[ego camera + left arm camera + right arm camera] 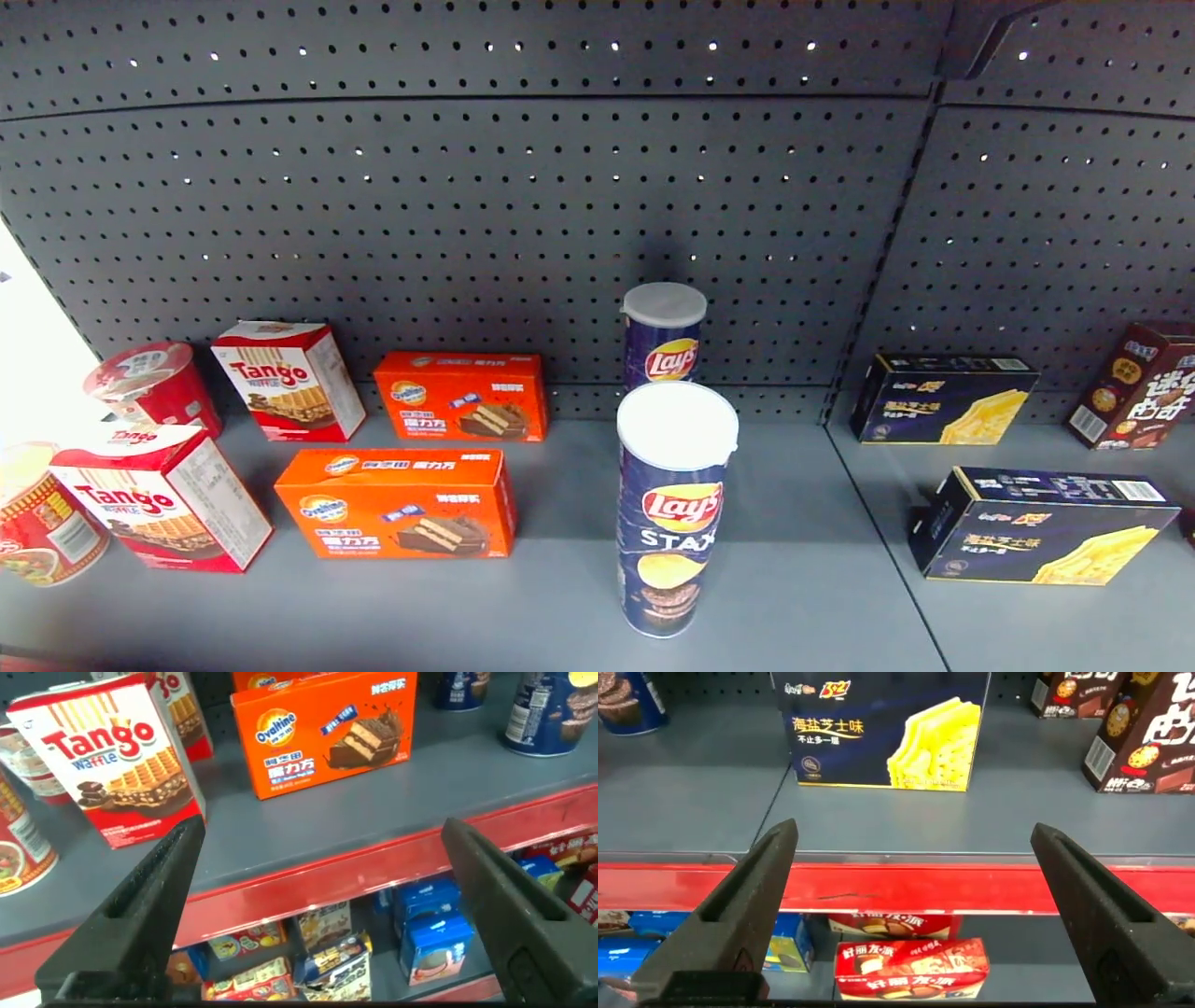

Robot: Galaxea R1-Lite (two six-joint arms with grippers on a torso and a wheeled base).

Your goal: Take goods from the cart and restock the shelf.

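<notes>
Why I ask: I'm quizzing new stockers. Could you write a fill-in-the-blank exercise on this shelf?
The shelf holds ___ orange boxes.
Both chip cans have ___ lids.
The left pincer and right pincer are both ___, holding nothing.
Missing words: two; white; open.

The front chip can (676, 523) is navy with a white lid; left of it orange boxes (397, 502), right of it navy-and-yellow boxes (1041, 525), on a grey shelf (803, 597).

Head view high above the shelf (794, 579); both wrist views low, close at its red front edge (374, 873).
</notes>
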